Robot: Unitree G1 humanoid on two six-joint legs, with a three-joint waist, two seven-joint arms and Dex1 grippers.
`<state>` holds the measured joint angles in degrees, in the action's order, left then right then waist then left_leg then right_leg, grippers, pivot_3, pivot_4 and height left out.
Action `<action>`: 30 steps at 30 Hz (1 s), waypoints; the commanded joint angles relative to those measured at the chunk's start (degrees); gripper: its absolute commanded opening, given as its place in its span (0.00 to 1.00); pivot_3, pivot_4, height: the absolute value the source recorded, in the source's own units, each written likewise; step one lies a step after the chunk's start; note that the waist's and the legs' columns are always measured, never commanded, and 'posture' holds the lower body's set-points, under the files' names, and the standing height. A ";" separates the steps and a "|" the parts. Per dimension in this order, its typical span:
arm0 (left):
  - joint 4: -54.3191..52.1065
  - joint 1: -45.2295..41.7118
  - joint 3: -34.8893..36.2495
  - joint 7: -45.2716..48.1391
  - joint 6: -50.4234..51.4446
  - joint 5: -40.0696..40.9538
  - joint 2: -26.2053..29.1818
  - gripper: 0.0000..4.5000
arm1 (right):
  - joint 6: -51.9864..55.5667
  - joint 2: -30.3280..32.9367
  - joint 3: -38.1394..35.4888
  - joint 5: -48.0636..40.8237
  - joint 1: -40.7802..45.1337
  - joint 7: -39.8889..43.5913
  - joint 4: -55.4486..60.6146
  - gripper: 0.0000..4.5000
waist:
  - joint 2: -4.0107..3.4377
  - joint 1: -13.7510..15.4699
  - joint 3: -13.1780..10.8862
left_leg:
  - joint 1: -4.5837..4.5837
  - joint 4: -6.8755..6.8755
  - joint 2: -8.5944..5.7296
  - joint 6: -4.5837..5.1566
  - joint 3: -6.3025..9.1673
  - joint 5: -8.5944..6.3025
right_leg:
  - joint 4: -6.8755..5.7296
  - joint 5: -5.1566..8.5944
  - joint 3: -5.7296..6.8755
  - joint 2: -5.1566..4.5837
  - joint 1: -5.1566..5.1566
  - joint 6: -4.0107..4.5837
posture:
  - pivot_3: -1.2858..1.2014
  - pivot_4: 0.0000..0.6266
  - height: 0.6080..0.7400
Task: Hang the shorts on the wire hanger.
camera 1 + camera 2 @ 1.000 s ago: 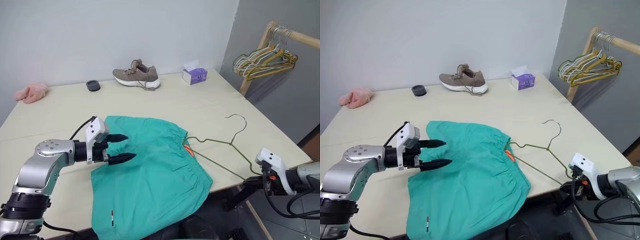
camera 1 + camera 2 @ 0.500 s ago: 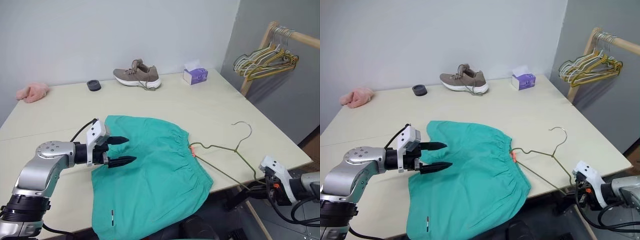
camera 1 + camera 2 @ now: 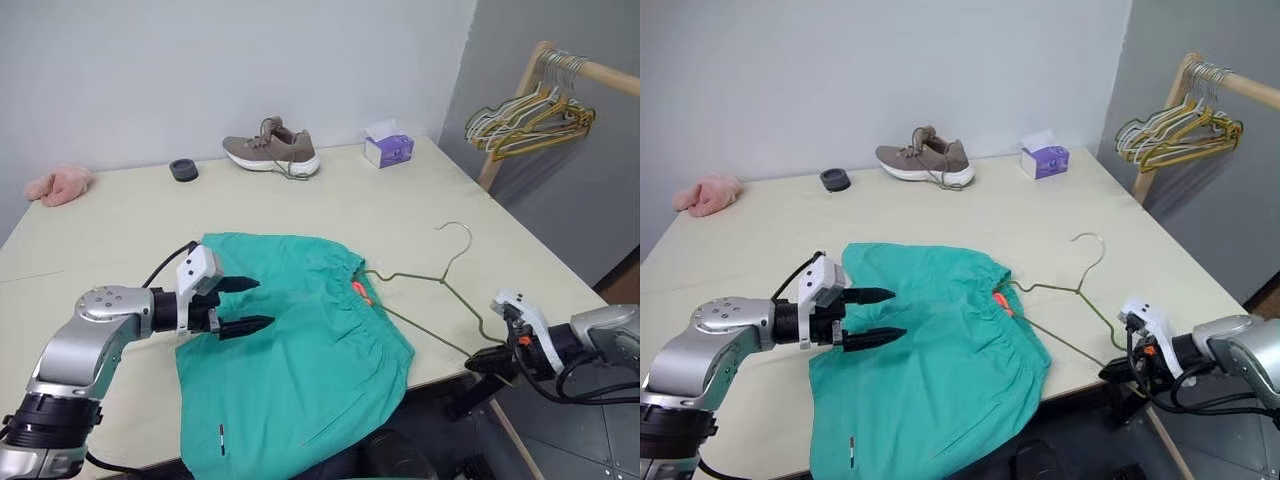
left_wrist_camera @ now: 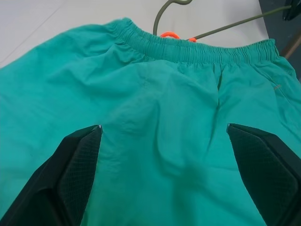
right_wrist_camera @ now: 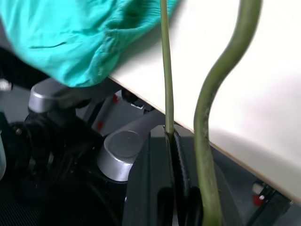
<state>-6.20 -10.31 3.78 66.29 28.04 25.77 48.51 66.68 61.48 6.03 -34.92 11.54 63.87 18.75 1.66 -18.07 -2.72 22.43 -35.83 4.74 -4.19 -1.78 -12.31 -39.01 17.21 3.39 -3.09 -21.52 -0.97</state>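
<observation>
Shorts [image 3: 300,340]: flat on tabletop [image 3: 400,210], hem overhanging near edge.
Wire hanger [image 3: 425,285]: one corner inside waistband, likely for threading.
Right tool [image 3: 1130,368]: clamped on hanger's lower wire at tabletop edge.
Left tool [image 3: 245,305]: spread wide above shorts, holding nothing.

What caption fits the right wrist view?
Right gripper shut on the hanger at the table edge, shorts beyond.

A pale cream table [image 3: 400,215] stands against a plain white wall [image 3: 250,70]; a grey wall [image 3: 600,200] adjoins, with what looks like a wooden rail [image 3: 590,72].
</observation>
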 commanded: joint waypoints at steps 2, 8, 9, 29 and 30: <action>-1.44 -0.31 1.68 -0.97 -0.96 0.16 0.42 1.00 | -6.84 2.13 3.92 3.48 -0.32 0.50 6.17 0.00 | 0.00 0.52 0.00 | 0.01 -0.01 0.00 0.00 -0.01 0.00 | 0.00 0.00 -0.02 0.00 -0.02 0.00 | 0.39 0.00 1.00; -0.38 -0.79 1.60 -1.50 -1.53 -0.24 0.31 1.00 | -9.86 2.48 4.31 6.42 -2.58 -1.81 6.59 0.00 | 0.02 0.71 0.00 | 0.03 -0.05 -0.03 0.00 -0.02 0.00 | 0.00 0.00 -0.01 -0.03 -0.01 0.00 | 0.39 0.00 1.00; -0.19 -0.84 1.59 -1.53 -1.65 -0.30 0.32 1.00 | -8.99 2.24 3.65 5.97 -2.82 -2.18 6.16 0.00 | 0.02 0.71 0.00 | 0.04 -0.05 -0.02 0.00 -0.01 0.00 | 0.00 0.00 0.00 -0.03 -0.01 0.00 | 0.39 0.00 1.00; 1.79 -1.48 0.96 -1.87 -3.71 -0.98 -0.02 1.00 | 2.55 -2.02 1.32 0.96 1.53 -3.40 -5.90 0.00 | 0.02 0.46 0.00 | -0.01 -0.08 -0.03 0.00 -0.02 0.00 | -0.02 -0.01 0.01 -0.03 0.03 -0.01 | 0.39 0.00 1.00; 1.78 -1.38 1.09 -1.91 -3.73 -0.99 0.00 1.00 | 2.52 -2.51 2.13 1.53 2.55 -3.48 -6.97 0.00 | 0.02 0.50 0.00 | 0.00 -0.07 -0.02 0.00 -0.01 0.00 | -0.02 -0.01 0.01 -0.03 0.03 -0.01 | 0.39 0.00 1.00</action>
<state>-3.82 -10.85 3.80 64.42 25.45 24.83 48.28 68.85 59.20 8.07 -33.28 12.46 60.72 12.64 1.68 -17.57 -2.72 22.44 -35.90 4.71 -4.19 -1.79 -12.31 -39.03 17.20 3.40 -3.11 -21.49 -0.98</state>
